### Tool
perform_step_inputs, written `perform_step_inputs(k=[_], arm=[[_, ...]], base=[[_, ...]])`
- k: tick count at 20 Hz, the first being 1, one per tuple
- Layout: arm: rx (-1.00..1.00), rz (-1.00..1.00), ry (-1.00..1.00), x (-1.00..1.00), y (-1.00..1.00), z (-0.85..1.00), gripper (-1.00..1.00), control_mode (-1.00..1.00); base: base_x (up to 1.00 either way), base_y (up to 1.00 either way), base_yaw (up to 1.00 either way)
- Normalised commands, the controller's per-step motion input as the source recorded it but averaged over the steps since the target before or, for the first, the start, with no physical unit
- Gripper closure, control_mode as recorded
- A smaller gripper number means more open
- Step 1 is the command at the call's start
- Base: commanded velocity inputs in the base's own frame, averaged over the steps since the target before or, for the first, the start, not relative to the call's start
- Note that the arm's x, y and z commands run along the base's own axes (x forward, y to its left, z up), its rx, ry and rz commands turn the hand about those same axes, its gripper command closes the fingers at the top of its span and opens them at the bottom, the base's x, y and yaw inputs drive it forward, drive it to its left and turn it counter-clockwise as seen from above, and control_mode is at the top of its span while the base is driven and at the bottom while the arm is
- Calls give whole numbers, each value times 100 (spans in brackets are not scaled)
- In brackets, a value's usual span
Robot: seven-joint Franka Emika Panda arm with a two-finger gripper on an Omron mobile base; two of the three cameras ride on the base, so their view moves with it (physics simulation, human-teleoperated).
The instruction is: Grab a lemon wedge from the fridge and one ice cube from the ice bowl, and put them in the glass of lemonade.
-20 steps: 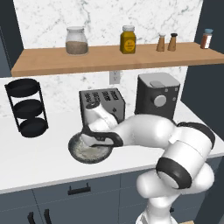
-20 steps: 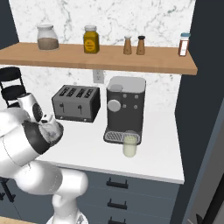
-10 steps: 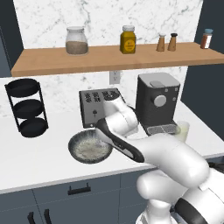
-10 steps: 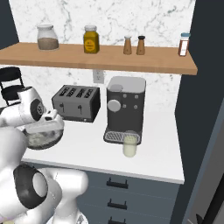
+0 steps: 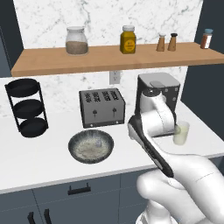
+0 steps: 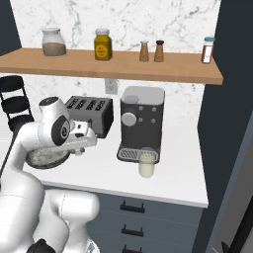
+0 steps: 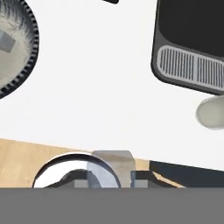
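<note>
The ice bowl (image 5: 91, 145), speckled grey with a dark rim, sits on the white counter in front of the toaster; one ice cube (image 7: 6, 41) still lies in it. My gripper (image 6: 80, 148) hangs over the counter between the ice bowl (image 6: 47, 158) and the coffee machine. In the hand view my gripper (image 7: 111, 179) is shut on a translucent ice cube (image 7: 114, 161). The glass of lemonade (image 5: 181, 132) stands by the machine's drip tray, right of the gripper, as does the glass of lemonade (image 7: 212, 113). The fridge is partly in view at the right edge; the lemon wedge is out of view.
A toaster (image 5: 101, 107) and a coffee machine (image 6: 142, 118) stand against the marble wall. A black three-tier rack (image 5: 26, 109) is at the far left. A wooden shelf (image 5: 109, 57) with jars runs overhead. A dark wall bounds the counter on the right.
The hand has risen out of the ice bowl and swung right, towards the coffee machine and the glass, with an ice cube between its fingers.
</note>
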Motion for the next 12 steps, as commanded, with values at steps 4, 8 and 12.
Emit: perform_step_inputs(k=[4, 8, 12], arm=[[4, 0, 0, 13, -100, 59, 100, -100], [7, 0, 0, 37, -100, 34, 100, -100], [7, -2, 6, 67, -100, 3, 100, -100]], base=[[0, 0, 0], [0, 0, 0], [0, 0, 0]])
